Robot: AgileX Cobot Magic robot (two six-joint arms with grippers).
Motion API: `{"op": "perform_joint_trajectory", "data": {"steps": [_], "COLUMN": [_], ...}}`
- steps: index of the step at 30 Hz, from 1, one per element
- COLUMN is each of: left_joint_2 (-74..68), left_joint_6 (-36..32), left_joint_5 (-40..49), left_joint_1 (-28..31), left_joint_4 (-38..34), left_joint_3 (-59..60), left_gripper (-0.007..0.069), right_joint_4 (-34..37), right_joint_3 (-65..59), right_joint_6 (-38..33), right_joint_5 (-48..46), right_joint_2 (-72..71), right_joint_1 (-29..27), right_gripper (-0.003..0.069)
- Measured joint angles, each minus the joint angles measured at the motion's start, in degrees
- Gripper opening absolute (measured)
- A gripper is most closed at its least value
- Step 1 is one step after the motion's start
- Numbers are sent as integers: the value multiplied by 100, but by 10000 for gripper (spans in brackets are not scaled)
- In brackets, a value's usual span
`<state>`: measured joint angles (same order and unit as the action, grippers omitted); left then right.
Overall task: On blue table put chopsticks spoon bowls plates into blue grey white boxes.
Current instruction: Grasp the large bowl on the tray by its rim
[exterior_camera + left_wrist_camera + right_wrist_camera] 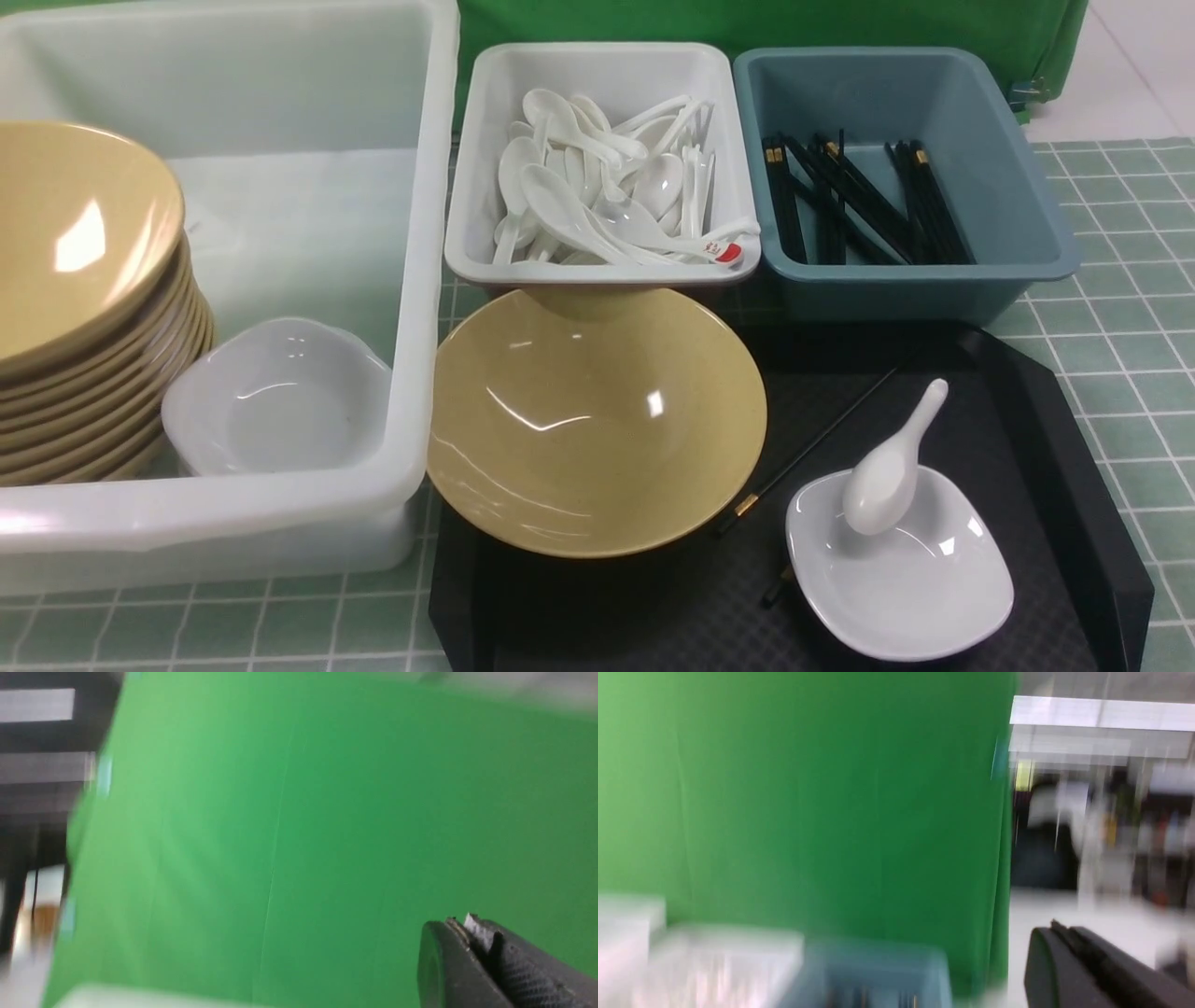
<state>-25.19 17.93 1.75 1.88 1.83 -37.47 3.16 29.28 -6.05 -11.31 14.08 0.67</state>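
On the black tray [1055,448] a tan bowl [597,420] sits at the left. A white plate [901,579] lies at the right with a white spoon [887,471] resting in it. Black chopsticks [808,448] lie between bowl and plate. The big white box [308,93] holds stacked tan bowls [84,299] and a white dish [280,397]. The grey box [602,65] holds spoons, the blue box [934,93] chopsticks. My left gripper [460,924] is shut and empty before green cloth. My right gripper [1057,928] is shut and empty, away from the table things. Neither arm shows in the front view.
The blue table [1120,233] shows its grid to the right of the boxes and along the near edge. A green backdrop [840,23] hangs behind the boxes. The blurred blue box [873,975] and a white box [719,966] show in the right wrist view.
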Motion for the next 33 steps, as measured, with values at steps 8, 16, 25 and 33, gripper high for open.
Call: {"op": "perform_joint_trajectory", "data": {"steps": [8, 16, 25, 33], "left_joint_2": [-2067, -3785, -5867, -7838], "left_joint_6": [-963, -3646, -3574, -1917], "left_joint_5": [2774, 4426, 4831, 4965], "left_joint_1": [-197, -1501, -3438, -4244], "left_joint_4": [-1558, -3904, -2940, -457], "left_joint_3": [-462, -1766, -3223, -4192], "left_gripper": [1, 1, 1, 4], "right_joint_4": [724, 1272, 1298, 1313], "right_joint_3": [-30, -97, -731, -731], "right_joint_6": [-959, -1602, -1669, -1669], "right_joint_5": [-2854, -2647, -1721, -1638], "right_joint_2": [1621, 2428, 2649, 2649], "right_joint_1": [299, 1195, 2208, 2346], "right_gripper": [43, 43, 43, 43]}}
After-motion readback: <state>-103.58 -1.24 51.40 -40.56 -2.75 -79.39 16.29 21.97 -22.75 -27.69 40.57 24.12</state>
